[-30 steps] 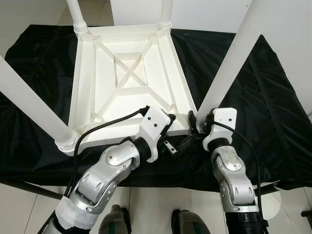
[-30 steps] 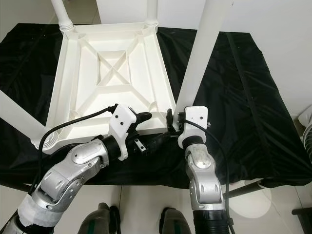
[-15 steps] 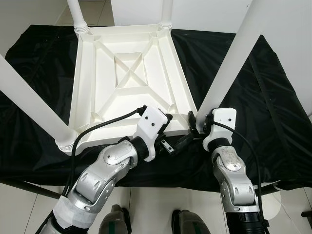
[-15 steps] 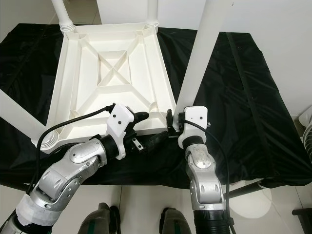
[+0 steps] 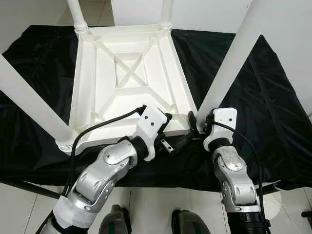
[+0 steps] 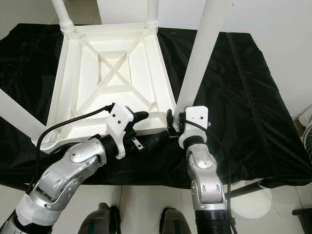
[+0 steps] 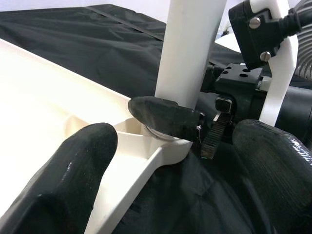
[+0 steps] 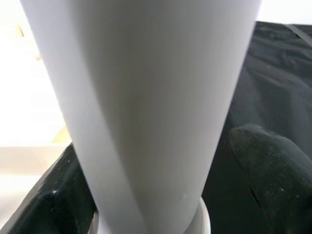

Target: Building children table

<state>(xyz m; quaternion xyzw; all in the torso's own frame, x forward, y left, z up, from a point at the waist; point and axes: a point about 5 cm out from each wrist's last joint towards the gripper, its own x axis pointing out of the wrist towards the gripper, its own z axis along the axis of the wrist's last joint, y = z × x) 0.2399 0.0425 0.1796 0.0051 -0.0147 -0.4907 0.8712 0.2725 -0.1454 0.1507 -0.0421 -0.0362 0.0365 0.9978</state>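
A white plastic children's table [image 5: 129, 78] lies upside down on a black cloth, with its four white legs pointing up. The near right leg [image 5: 234, 58] stands in the corner socket closest to my arms. My right gripper [image 5: 201, 123] is open around the base of that leg, and in the right wrist view the leg [image 8: 146, 97] sits between its black fingers [image 8: 268, 165]. My left gripper [image 5: 174, 130] is open and straddles the table's near right corner [image 7: 161, 146], one finger [image 7: 63, 180] over the rim, the other outside it.
The black cloth [image 5: 273, 122] covers a work surface whose front edge runs just under my wrists. The near left leg [image 5: 29, 102] slants up at the left. Two far legs [image 5: 75, 14] stand at the back. A round white base [image 6: 258, 200] sits on the floor at the right.
My left gripper has moved slightly to the left along the table's near rim. The right gripper has stayed at the leg's base.
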